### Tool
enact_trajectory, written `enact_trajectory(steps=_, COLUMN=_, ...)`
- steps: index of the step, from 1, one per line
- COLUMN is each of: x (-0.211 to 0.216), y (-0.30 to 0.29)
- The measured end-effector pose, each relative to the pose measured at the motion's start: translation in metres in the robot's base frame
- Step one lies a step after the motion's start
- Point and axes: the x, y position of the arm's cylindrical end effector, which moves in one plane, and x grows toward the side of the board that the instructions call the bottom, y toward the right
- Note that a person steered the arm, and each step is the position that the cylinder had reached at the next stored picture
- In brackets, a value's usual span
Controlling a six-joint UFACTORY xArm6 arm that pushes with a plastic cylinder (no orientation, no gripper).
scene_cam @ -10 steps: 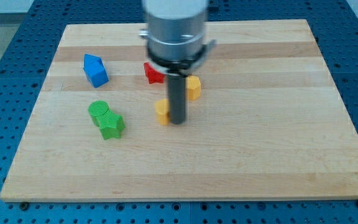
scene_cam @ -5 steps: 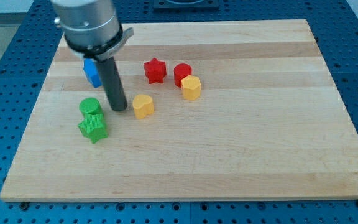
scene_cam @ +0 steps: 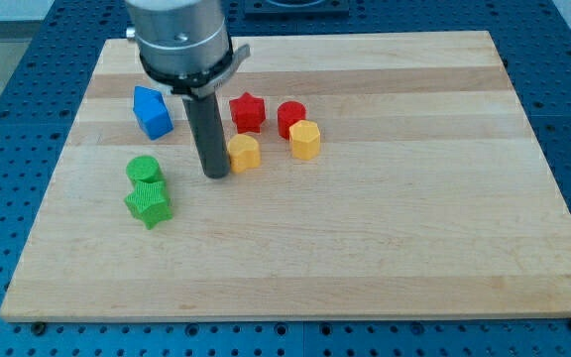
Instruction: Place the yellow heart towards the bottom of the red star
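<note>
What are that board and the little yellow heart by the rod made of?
The board looks like pale unvarnished wood: grain and plank stripes show. The yellow heart, touching my tip on the view's right, seems matte moulded or printed plastic; I can't tell which.

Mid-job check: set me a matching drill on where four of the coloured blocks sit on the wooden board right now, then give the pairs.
Things:
1. yellow heart block
2. blue block
3. green star block
4. red star block

Places:
A. nearest the view's left top
B. just below the red star, beside my tip
C. just left of the red cylinder block
D. touching the green cylinder block, below it

Pairs: 1-B, 2-A, 3-D, 4-C
</note>
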Motion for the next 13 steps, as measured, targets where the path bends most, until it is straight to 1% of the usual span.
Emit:
enact_trajectory(steps=2, x=0.008, y=0.003)
enact_trajectory(steps=3, x=-0.007, y=0.015)
enact_trajectory(steps=4, x=-0.011, y=0.028)
enact_trajectory(steps=5, x=-0.007, y=0.015)
enact_trajectory(steps=6, x=-0.013, y=-0.031)
enact_trajectory(steps=7, x=-0.049, y=-0.05)
enact_trajectory(steps=8, x=-0.085, y=-0.05)
enact_trajectory(steps=9, x=-0.102, y=-0.047)
enact_trajectory(steps=10, x=-0.102, y=-0.006)
enact_trajectory(steps=11, x=-0.102, y=0.019)
enact_trajectory(steps=12, x=-0.102, y=0.038)
enact_trajectory(steps=13, x=-0.102, y=0.044)
